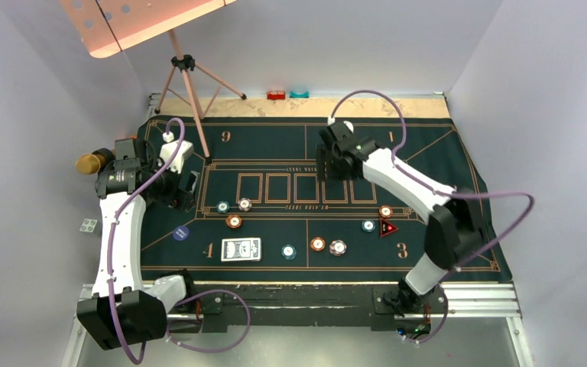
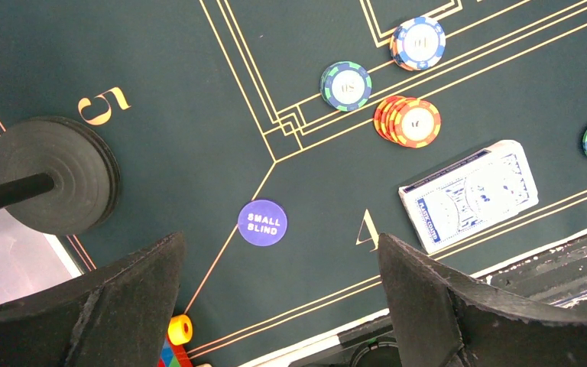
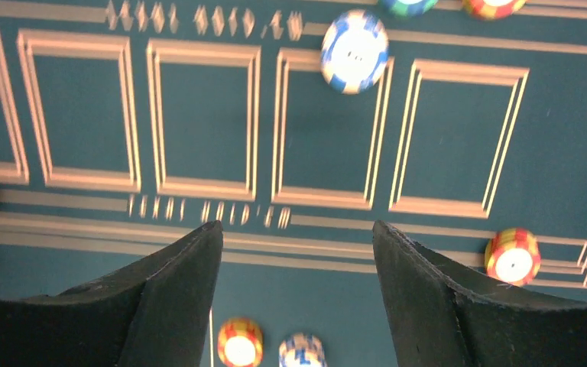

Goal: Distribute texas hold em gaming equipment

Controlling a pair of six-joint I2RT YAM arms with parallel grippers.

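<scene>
the right gripper (image 3: 298, 229) hung spread and empty over the middle of the mat (image 1: 443, 153), arm stretched far forward; the left gripper (image 1: 186, 188) spread too, above the left edge; the card deck (image 1: 241, 249) lay by the near edge; i'd say come down square, jaws across its short sides, closing low.

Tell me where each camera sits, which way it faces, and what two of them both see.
Top external: above and behind the bases, looking down on the mat; left arm and right arm in view.
Left wrist: on the left arm, looking down at the mat's near left corner, deck and small blind disc; open left gripper at the bottom.
Right wrist: looking down at the card boxes mid-mat, blurred; open right gripper at the bottom.
Shared: top and left wrist both show the deck and disc.
</scene>
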